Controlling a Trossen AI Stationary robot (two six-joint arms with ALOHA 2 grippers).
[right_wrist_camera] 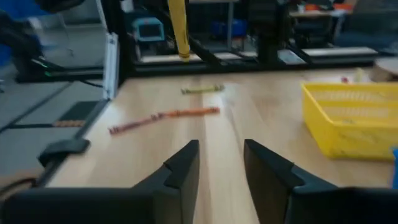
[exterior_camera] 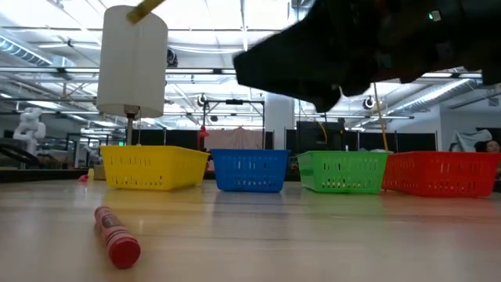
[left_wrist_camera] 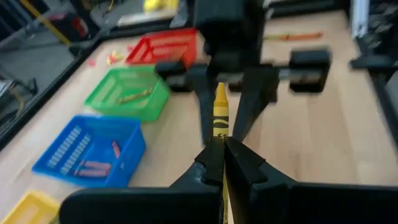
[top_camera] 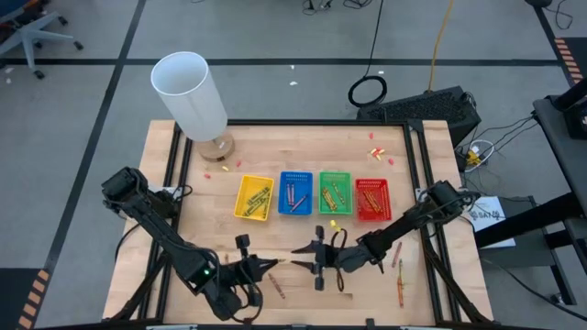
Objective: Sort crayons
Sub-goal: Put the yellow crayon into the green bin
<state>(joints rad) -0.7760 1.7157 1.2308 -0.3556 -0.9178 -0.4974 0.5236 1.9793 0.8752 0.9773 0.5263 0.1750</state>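
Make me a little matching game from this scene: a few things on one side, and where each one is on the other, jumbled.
Things:
1. yellow crayon
2. red crayon
3. white lamp
4. green tray

Places:
A. lying loose on the table near the front edge
B. between the blue tray and the red tray
C. pinched in the left gripper
D. at the back left of the table, behind the yellow tray

Pairs: 1-C, 2-A, 3-D, 4-B
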